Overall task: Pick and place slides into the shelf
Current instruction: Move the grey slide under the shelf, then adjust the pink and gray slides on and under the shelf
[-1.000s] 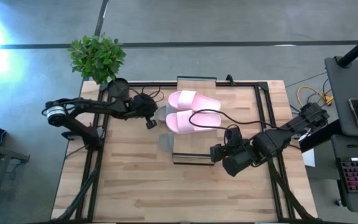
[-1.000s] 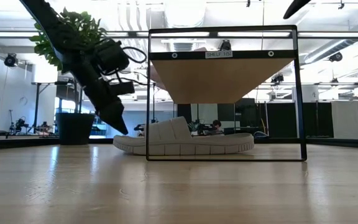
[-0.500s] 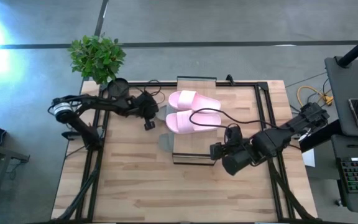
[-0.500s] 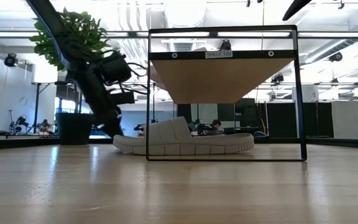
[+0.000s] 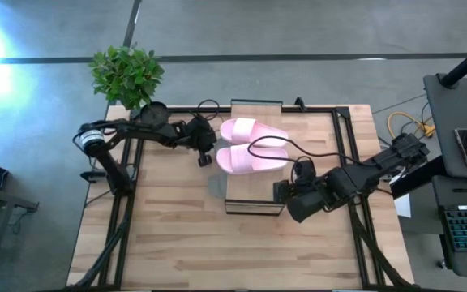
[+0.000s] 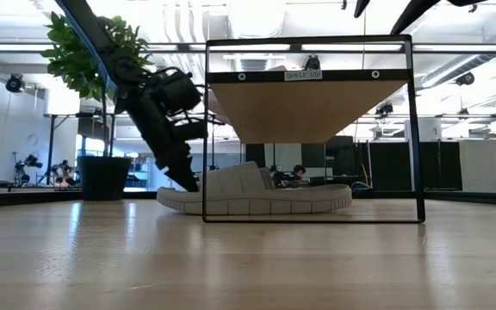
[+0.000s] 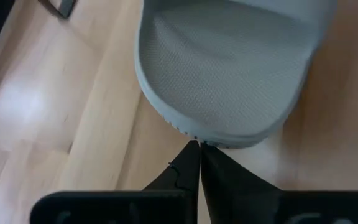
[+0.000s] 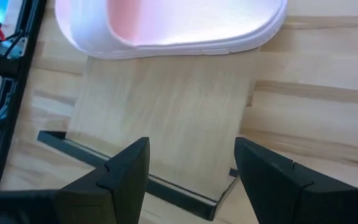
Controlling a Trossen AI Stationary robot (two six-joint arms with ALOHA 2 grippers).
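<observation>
Two pale pink slides (image 5: 250,130) (image 5: 248,159) lie side by side on the shelf's plank top (image 5: 254,203). Under the shelf (image 6: 313,108), a grey-green slide (image 6: 257,198) rests sole-down on the table, its left end sticking out past the frame. My left gripper (image 5: 204,160) is shut at the shelf's left side, its tips at a grey-green slide's rounded end (image 7: 222,81). My right gripper (image 8: 191,155) hangs open above the near end of the shelf top (image 8: 166,106), below the nearer pink slide (image 8: 173,25), touching nothing. My left gripper has its shut fingertips (image 7: 199,149) against the outer rim of the grey-green slide's rounded end (image 7: 211,140), the end toward the table's left. The fingers slant down from the table's left side. The slide lies flat on the table, footbed up.
A potted plant (image 5: 126,75) stands at the table's far left corner. A black frame (image 5: 343,154) runs around the work area. A cable (image 5: 270,146) loops over the nearer pink slide. A grey shape (image 5: 216,185) peeks out at the shelf's left side, nearer the front.
My left gripper has gone toward the table's right, up to the shelf's left side, and has sunk a little, staying shut throughout.
</observation>
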